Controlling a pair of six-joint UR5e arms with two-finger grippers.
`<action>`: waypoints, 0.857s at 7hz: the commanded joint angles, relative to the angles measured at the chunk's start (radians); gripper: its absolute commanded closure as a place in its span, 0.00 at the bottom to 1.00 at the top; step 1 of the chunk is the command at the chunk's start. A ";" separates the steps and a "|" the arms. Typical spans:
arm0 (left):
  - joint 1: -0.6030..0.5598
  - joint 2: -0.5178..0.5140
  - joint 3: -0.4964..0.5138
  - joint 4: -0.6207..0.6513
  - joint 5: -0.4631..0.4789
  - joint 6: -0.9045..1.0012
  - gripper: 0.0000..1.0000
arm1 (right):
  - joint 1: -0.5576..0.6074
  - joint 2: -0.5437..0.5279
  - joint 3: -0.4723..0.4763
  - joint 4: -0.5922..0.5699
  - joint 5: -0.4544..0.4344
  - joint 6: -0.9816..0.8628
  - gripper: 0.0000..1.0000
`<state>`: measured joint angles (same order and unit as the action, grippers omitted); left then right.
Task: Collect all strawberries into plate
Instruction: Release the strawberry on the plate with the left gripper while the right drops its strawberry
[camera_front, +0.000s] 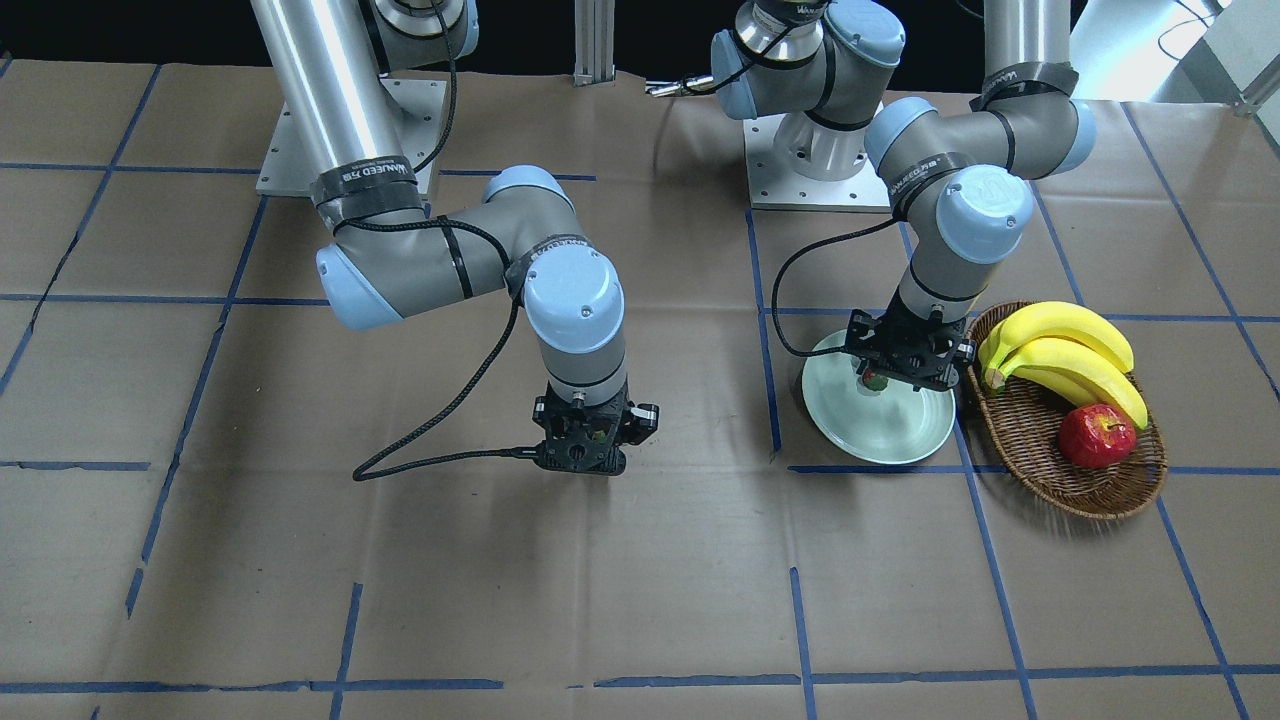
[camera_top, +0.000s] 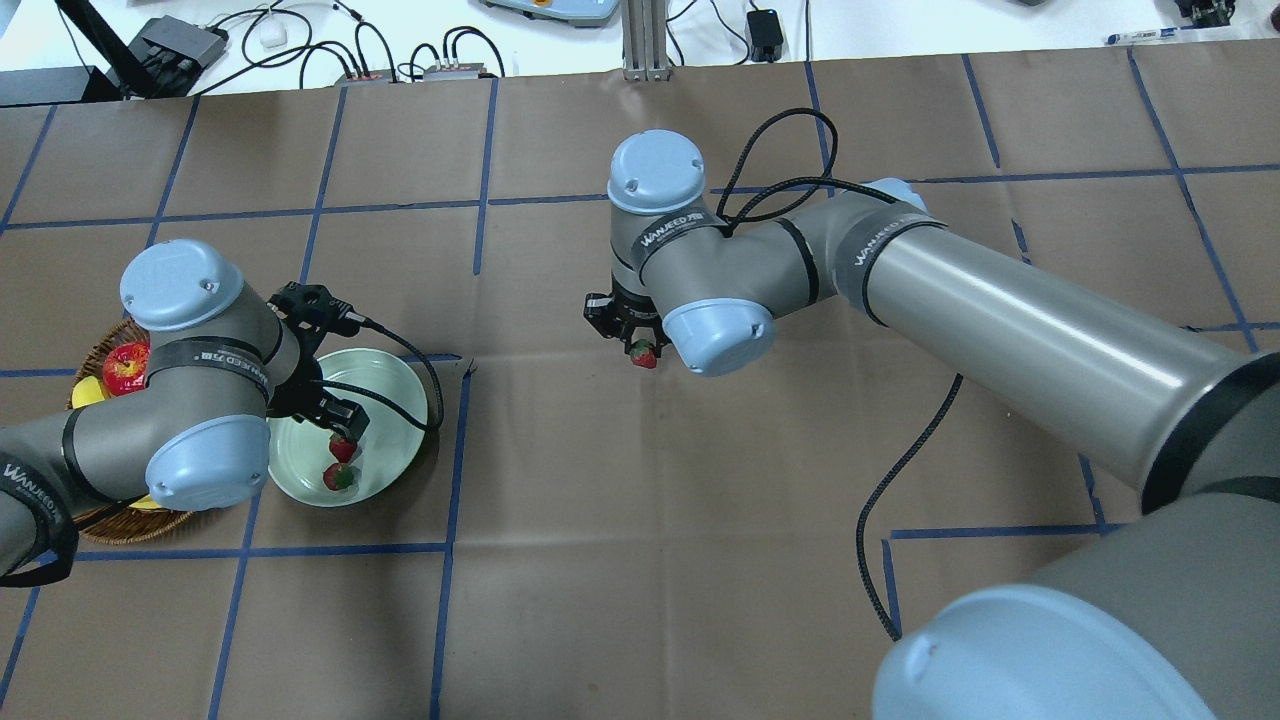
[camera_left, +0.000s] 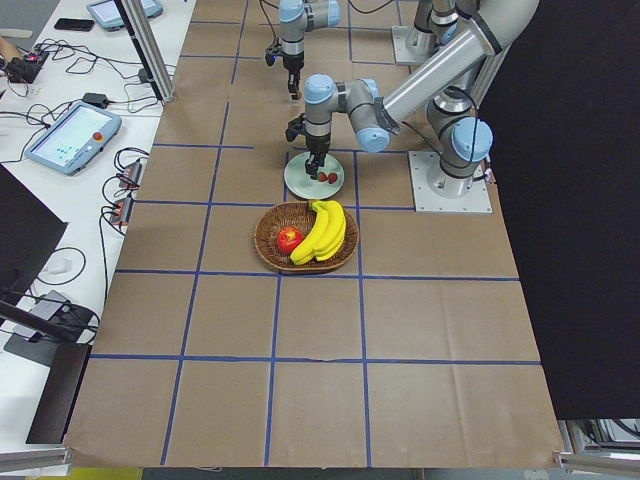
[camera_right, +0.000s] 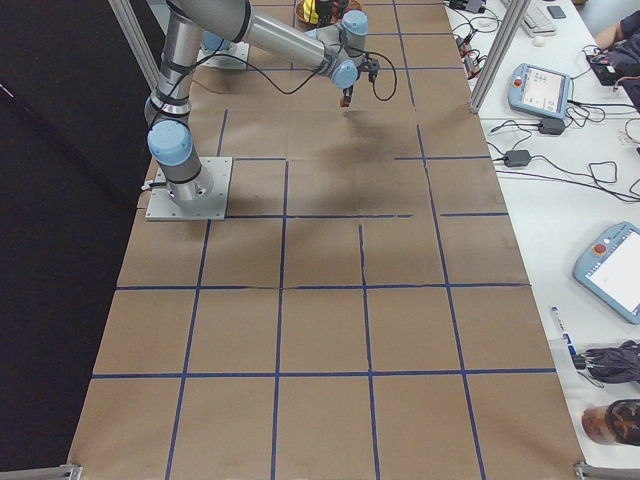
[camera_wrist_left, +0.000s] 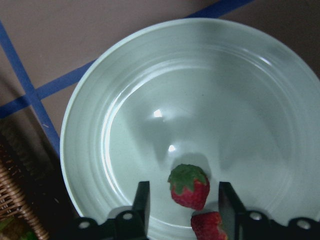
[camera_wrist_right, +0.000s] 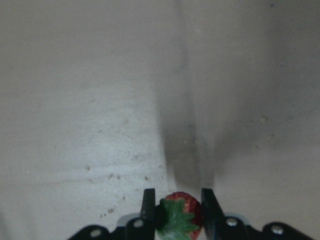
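The pale mint-green plate (camera_top: 390, 400) sits on the table's left side; it also shows in the front view (camera_front: 880, 440) and the left wrist view (camera_wrist_left: 210, 90). Two strawberries lie on it (camera_top: 343, 447) (camera_top: 338, 477). My left gripper (camera_wrist_left: 182, 200) hangs low over the plate, open. One strawberry (camera_wrist_left: 189, 186) lies between its fingers with a gap on each side, and the other strawberry (camera_wrist_left: 207, 226) is just beside it. My right gripper (camera_wrist_right: 178, 205) is shut on the third strawberry (camera_wrist_right: 180, 215) over bare table near the middle (camera_top: 645, 354).
An oval wicker basket (camera_front: 1070, 470) with bananas (camera_front: 1060, 350) and a red apple (camera_front: 1097, 435) stands right next to the plate, on its outer side. The brown paper table has blue tape lines. The right arm's cable (camera_front: 430, 455) loops beside its gripper.
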<state>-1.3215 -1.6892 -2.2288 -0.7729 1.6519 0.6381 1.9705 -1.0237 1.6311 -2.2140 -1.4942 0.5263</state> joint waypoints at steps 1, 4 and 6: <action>-0.008 0.000 0.005 -0.003 -0.075 -0.009 0.10 | 0.004 0.014 -0.011 0.008 -0.003 0.011 0.50; -0.086 0.023 0.015 -0.006 -0.078 -0.156 0.01 | -0.056 -0.051 -0.055 0.139 -0.003 -0.017 0.00; -0.171 0.031 0.023 -0.013 -0.078 -0.291 0.01 | -0.224 -0.239 -0.077 0.394 -0.012 -0.229 0.00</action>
<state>-1.4420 -1.6647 -2.2090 -0.7819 1.5746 0.4258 1.8457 -1.1522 1.5645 -1.9636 -1.5001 0.4212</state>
